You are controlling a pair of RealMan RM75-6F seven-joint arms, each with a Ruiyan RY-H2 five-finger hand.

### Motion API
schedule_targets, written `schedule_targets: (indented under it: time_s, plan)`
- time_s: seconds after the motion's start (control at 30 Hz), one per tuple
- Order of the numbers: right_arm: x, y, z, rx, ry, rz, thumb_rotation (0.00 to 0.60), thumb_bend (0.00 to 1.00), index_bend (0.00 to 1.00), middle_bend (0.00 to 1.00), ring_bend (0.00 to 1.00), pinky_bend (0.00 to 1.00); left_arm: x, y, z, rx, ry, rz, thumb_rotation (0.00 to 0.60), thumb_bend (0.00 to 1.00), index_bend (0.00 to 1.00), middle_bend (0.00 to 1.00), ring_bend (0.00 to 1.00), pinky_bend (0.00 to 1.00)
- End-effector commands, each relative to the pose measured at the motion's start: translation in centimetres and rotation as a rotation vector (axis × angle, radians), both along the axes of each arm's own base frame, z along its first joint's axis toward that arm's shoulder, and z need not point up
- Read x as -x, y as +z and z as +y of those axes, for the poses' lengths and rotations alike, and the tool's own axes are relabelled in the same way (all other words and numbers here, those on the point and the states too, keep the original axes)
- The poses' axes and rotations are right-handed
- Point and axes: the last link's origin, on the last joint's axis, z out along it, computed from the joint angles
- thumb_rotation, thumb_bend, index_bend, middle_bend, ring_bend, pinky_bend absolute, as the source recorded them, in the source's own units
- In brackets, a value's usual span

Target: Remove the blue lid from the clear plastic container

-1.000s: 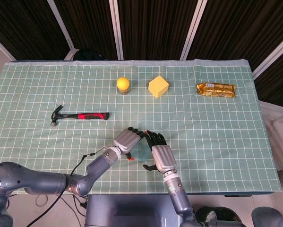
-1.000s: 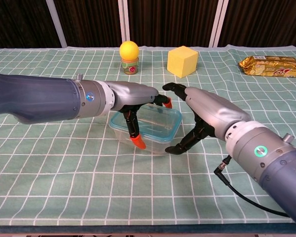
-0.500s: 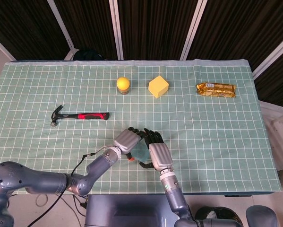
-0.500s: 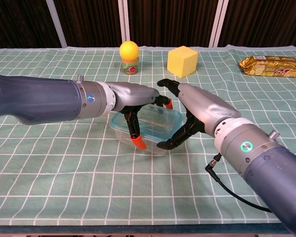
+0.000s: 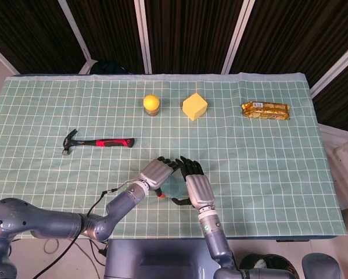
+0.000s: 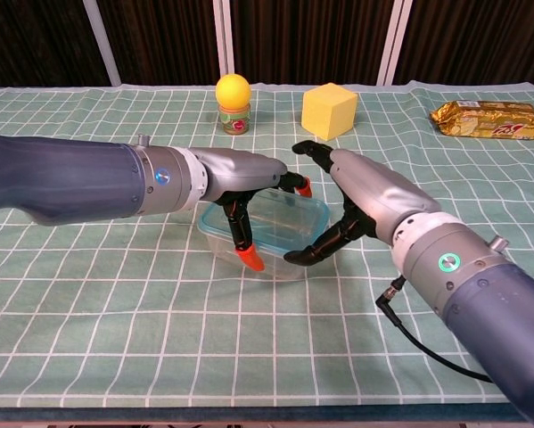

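Note:
The clear plastic container with its blue-rimmed lid stands on the green checked cloth, close to the front edge. My left hand grips its left end, one orange-tipped finger down the front wall and another over the back rim. My right hand arches around the right end, fingers above the far corner and thumb by the front wall, holding nothing. In the head view the container is mostly hidden between the left hand and right hand.
A yellow ball on a small jar, a yellow cube and a gold snack packet lie at the back. A red-handled hammer lies to the left. A black cable trails from my right wrist.
My right hand moved left, closing in on the container's right end, then eased back slightly. The left hand and the container stayed where they were.

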Motion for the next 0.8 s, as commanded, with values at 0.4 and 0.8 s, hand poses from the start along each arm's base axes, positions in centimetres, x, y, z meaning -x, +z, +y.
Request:
schedule_targets:
  time_s: [0.4,0.8]
  plan:
    - [0.10,0.18,-0.04,0.012,0.001,-0.011,0.600,0.20,0.00,0.00,0.00,0.00,0.06,0.16,0.14,-0.006,0.001,0.001,0.600,0.17,0.14,0.25,0.29,0.39]
    - [0.32,0.24,0.31,0.007,-0.009,-0.014,0.600,0.20,0.00,0.00,0.00,0.00,0.40,-0.01,0.25,-0.014,0.016,0.000,0.600,0.17,0.14,0.25,0.29,0.39]
